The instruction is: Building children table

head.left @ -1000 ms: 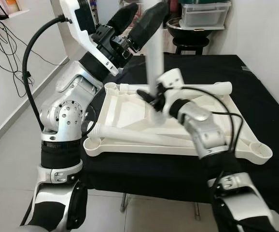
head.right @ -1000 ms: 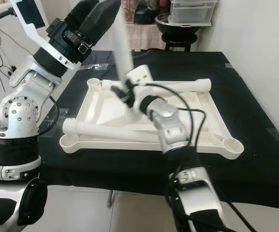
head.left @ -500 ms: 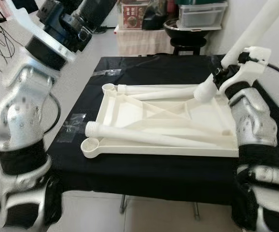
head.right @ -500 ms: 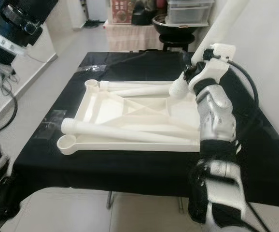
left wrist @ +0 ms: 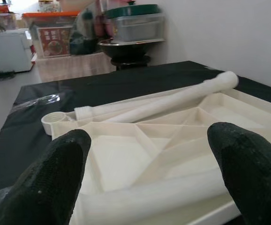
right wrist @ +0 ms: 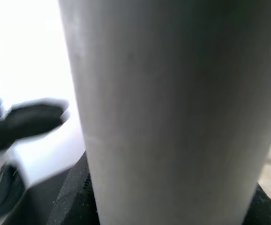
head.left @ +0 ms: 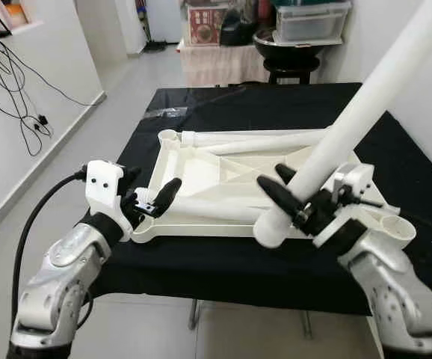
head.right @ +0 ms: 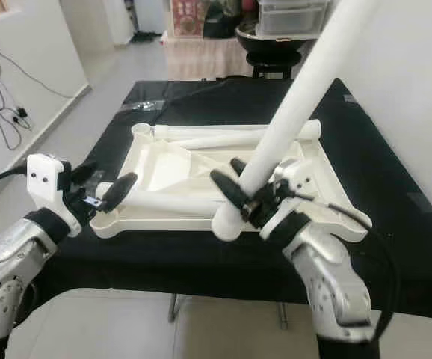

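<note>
The white plastic tabletop (head.left: 201,176) lay upside down on the black-covered table (head.left: 223,105), its ribbed underside facing up and a round socket at each visible corner. One white leg (head.left: 257,142) lay across the tabletop along its far edge. A second leg (head.left: 216,209) lay along the near edge of the tabletop.

The right hand (head.left: 291,200) was closed on a third leg (head.left: 350,123), gripping it close to its lower end. That leg was raised clear of the tabletop and tilted, its lower end above the near edge of the tabletop and its upper end rising toward the far right corner and out of view. In the right wrist view the leg (right wrist: 173,108) sat tight between the fingers.

The left hand (head.left: 152,206) stood at the near left corner of the tabletop with its fingers spread wide and holding nothing. In the left wrist view the near leg lay across the gap between its fingers, not held by them.
</note>
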You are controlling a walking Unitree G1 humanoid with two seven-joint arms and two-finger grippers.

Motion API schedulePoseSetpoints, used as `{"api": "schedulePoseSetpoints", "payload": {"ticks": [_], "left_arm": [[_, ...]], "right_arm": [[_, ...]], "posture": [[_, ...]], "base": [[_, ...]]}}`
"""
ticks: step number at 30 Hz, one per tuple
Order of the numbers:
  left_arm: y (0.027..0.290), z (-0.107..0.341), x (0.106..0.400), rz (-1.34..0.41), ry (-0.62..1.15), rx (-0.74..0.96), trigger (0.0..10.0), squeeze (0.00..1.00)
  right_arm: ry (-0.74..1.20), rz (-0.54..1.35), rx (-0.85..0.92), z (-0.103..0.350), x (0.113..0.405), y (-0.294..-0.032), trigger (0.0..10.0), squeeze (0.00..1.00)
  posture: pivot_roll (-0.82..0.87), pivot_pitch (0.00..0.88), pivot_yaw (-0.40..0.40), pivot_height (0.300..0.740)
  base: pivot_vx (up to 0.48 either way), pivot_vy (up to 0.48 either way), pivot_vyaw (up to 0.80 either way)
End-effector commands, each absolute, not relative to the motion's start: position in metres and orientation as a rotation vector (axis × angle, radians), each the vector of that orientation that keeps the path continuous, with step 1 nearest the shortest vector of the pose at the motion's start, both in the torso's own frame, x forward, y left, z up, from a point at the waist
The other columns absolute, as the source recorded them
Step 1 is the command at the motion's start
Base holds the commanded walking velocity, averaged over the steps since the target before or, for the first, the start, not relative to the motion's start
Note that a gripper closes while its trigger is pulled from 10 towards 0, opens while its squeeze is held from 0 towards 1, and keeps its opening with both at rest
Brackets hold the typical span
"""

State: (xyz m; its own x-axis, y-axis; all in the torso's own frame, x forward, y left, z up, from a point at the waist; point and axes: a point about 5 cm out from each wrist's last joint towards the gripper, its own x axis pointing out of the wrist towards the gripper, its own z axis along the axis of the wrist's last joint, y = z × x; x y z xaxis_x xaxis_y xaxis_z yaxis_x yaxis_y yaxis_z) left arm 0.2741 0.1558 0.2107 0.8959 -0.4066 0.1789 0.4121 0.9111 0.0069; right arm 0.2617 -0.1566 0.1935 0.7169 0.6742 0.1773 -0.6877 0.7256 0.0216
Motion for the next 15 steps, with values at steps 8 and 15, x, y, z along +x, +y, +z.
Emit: {"api": "schedulePoseSetpoints", "payload": {"ticks": [8, 15], "left_arm": [[0.131, 0.151, 0.262, -0.443, -0.034, 0.024, 10.0, 0.00], [0.130, 0.131, 0.252, -0.457, 0.016, 0.035, 10.0, 0.00]], "right_arm": [[0.060, 0.647, 0.055, 0.144, 0.258, -0.148, 10.0, 0.00], [0.107, 0.688, 0.084, 0.132, 0.246, -0.142, 10.0, 0.00]], "posture": [[-0.13, 0.086, 0.054, 0.740], [-0.13, 0.084, 0.050, 0.740]], "base": [[0.000, 0.000, 0.00], [0.000, 0.000, 0.00]]}}
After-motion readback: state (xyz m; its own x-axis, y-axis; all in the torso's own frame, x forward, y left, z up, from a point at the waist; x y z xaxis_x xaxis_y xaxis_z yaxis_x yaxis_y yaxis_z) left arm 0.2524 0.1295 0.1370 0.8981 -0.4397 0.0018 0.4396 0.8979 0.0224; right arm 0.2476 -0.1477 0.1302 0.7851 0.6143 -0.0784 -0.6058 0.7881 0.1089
